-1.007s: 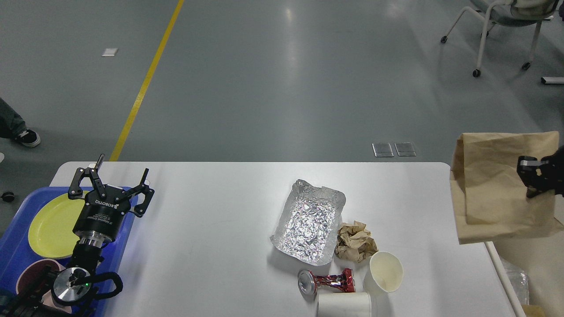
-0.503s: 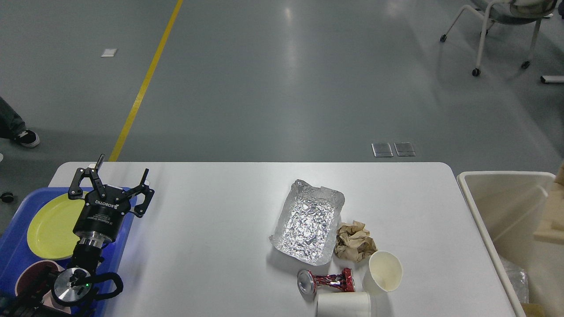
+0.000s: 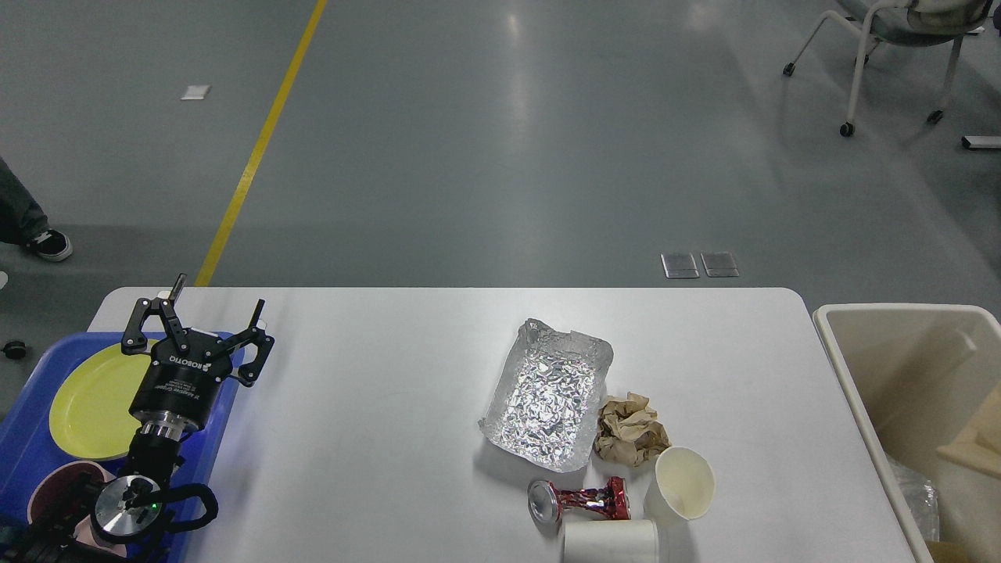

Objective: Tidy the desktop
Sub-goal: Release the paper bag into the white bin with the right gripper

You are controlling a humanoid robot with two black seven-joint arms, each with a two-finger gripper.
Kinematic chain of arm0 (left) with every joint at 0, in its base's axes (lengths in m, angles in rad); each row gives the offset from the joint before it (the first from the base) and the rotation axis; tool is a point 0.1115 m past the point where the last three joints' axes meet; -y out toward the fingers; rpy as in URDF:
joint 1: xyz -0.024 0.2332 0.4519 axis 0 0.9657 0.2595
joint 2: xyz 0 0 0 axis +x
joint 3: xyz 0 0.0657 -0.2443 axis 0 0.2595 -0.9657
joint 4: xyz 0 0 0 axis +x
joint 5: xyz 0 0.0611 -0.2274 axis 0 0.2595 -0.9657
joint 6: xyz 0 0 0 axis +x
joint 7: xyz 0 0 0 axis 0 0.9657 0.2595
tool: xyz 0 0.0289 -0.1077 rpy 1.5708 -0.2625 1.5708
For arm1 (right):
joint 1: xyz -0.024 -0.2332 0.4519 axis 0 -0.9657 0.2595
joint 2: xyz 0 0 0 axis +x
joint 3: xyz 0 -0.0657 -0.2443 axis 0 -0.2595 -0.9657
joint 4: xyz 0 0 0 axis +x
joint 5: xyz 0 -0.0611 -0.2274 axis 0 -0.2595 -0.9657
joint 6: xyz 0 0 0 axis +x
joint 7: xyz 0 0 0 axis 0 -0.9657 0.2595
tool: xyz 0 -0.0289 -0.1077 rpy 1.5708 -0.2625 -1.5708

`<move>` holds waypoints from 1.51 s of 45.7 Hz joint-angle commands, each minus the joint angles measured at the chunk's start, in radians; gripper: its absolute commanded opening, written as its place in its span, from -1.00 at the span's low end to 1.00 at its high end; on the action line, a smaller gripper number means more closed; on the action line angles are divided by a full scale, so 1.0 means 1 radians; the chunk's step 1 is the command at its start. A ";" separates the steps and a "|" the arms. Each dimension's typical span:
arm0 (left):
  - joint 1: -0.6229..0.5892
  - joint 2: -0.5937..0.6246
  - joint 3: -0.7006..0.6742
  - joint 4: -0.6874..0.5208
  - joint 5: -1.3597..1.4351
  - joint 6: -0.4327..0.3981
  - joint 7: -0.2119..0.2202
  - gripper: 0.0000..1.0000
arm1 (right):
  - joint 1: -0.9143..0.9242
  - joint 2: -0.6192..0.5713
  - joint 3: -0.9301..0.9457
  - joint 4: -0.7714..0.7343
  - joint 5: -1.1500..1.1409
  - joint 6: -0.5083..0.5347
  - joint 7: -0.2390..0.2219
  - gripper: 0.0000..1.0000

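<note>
The large white rectangular desktop (image 3: 375, 407) with rounded corners is filling the lower half of the head view, lying between a blue plastic tray (image 3: 31, 453) at its left end and a beige plastic bin (image 3: 884, 375) standing just beside its right edge.

Right of the desktop's centre, a crumpled silver foil tray (image 3: 547, 403) is lying open side up. A ball of crumpled brown paper (image 3: 629, 428) is sitting against the foil tray's right side. Nearer the front edge, a crushed red metal can (image 3: 579, 500) is lying on its side, a cream paper cup (image 3: 684, 482) is lying tipped just beside the can, and a white paper cup (image 3: 610, 539) is lying on its side at the front edge, partly cut off by the view.

The left gripper (image 3: 203, 317) is hovering over the inner edge of the blue tray, its jaws spread wide and holding nothing. A yellow-green round plate (image 3: 90, 403) is lying in the tray, partly hidden behind the arm, and a pink round bowl (image 3: 59, 477) is sitting in the tray's near corner.

A piece of tan brown paper (image 3: 974, 446) is showing inside the bin at the right edge. The right gripper is not appearing in the view.
</note>
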 commanded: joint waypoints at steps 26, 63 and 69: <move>-0.001 0.000 0.000 0.000 0.000 0.000 0.000 0.93 | -0.264 0.320 0.091 -0.316 0.002 -0.156 0.004 -1.00; -0.001 0.000 0.000 0.000 0.000 0.000 0.000 0.93 | -0.222 0.311 0.079 -0.304 0.001 -0.204 0.004 1.00; -0.001 0.000 0.000 0.000 0.000 0.000 0.000 0.93 | -0.143 0.306 0.080 -0.230 0.001 -0.202 0.004 1.00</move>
